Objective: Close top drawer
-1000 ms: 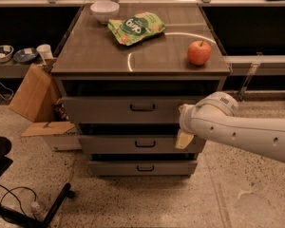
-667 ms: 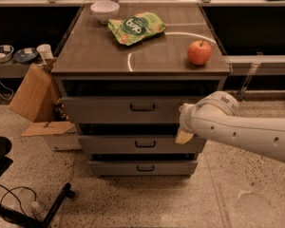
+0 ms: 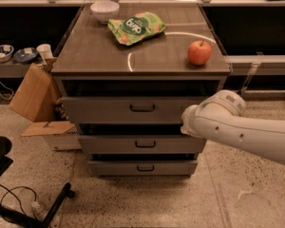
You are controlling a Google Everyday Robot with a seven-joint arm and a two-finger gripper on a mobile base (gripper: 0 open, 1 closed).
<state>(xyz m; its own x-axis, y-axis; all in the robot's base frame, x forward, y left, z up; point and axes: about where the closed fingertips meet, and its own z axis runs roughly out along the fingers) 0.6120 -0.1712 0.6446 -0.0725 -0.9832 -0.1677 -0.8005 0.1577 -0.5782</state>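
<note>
**Three drawers, the top one standing out**

Three grey fronts stack under a brown counter (image 3: pixel 95 56) that carries a red apple (image 3: pixel 199 52) near its right edge, a green snack bag (image 3: pixel 136 27) farther back and a white bowl (image 3: pixel 104 10) at the far left corner. The top drawer (image 3: pixel 142 109), tallest of the three with a small black handle (image 3: pixel 142 108), sits pulled out toward the near side, with a dark gap showing above its front. The white arm (image 3: pixel 247 132) reaches in from the right, and the gripper (image 3: pixel 185 125) sits at the drawer front's right end. Whether the jaws are open or closed, I cannot tell. The speckled floor (image 3: pixel 133 198) spreads in front, a cardboard box (image 3: pixel 33 94) leans at the cabinet's left, and a black chair base (image 3: pixel 19 208) lies near left.
</note>
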